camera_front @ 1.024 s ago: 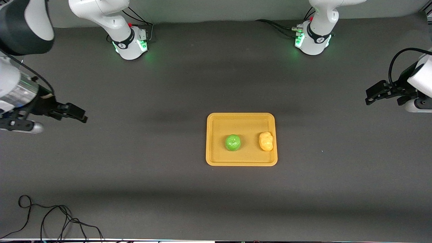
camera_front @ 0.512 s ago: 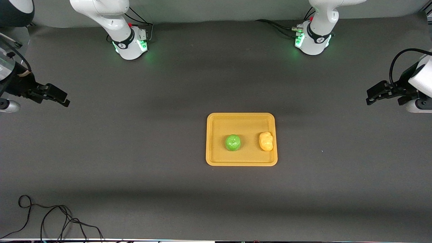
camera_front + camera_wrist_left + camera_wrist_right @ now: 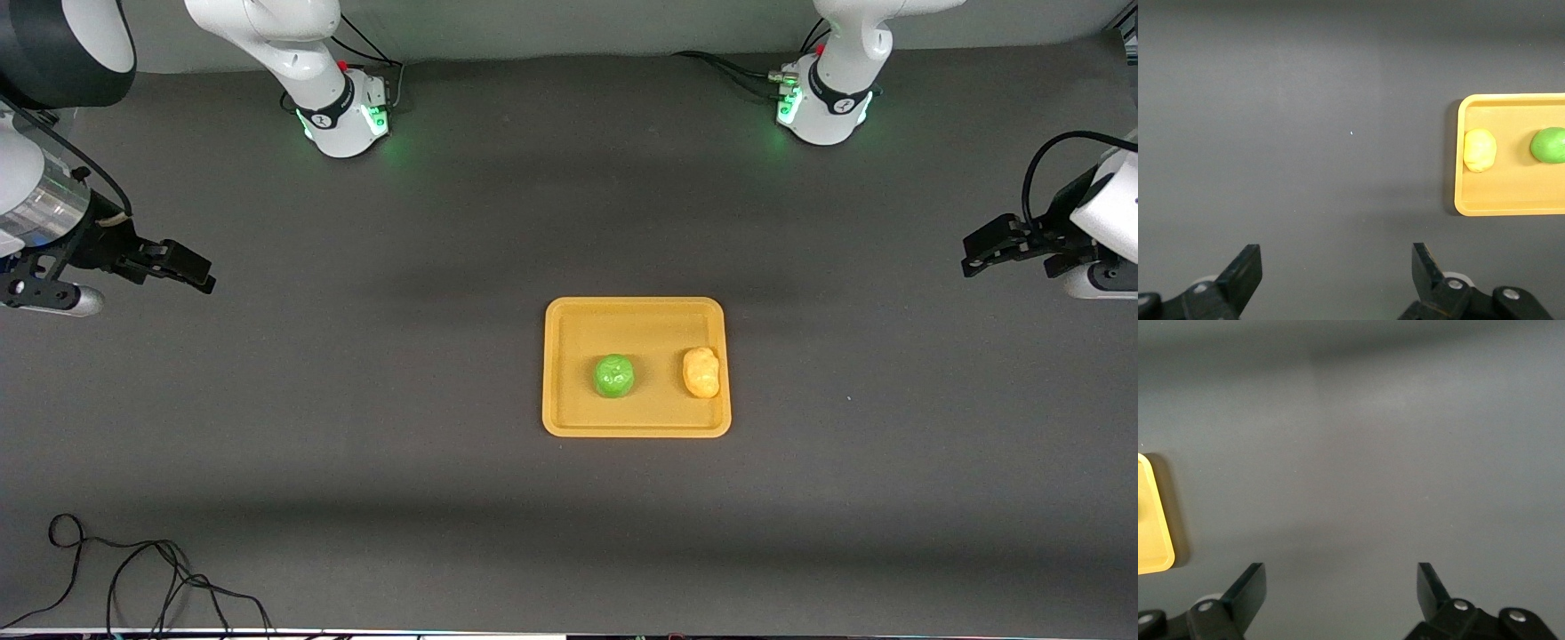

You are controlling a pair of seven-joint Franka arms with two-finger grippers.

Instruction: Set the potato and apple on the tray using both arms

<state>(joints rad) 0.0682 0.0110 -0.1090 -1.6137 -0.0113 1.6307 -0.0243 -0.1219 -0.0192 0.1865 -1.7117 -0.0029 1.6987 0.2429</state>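
Observation:
The orange-yellow tray [image 3: 636, 320] lies at the middle of the table. The green apple [image 3: 614, 375] sits on it near its middle. The pale yellow potato [image 3: 701, 372] lies on it by the rim toward the left arm's end. The left wrist view shows the tray [image 3: 1511, 203], potato [image 3: 1479, 150] and apple [image 3: 1548, 145]. My left gripper [image 3: 973, 253] is open and empty over bare table at the left arm's end; it also shows in the left wrist view [image 3: 1337, 263]. My right gripper [image 3: 200, 274] is open and empty over bare table at the right arm's end; it also shows in the right wrist view [image 3: 1341, 581], with a tray corner [image 3: 1153, 540] there.
Both arm bases [image 3: 342, 116] [image 3: 822, 111] stand lit green at the table's edge farthest from the front camera. A loose black cable [image 3: 133, 578] lies near the front edge at the right arm's end.
My right gripper swung away from the tray toward the table's end, then came partway back. My left gripper has barely moved. Apple and potato have stayed put on the tray.

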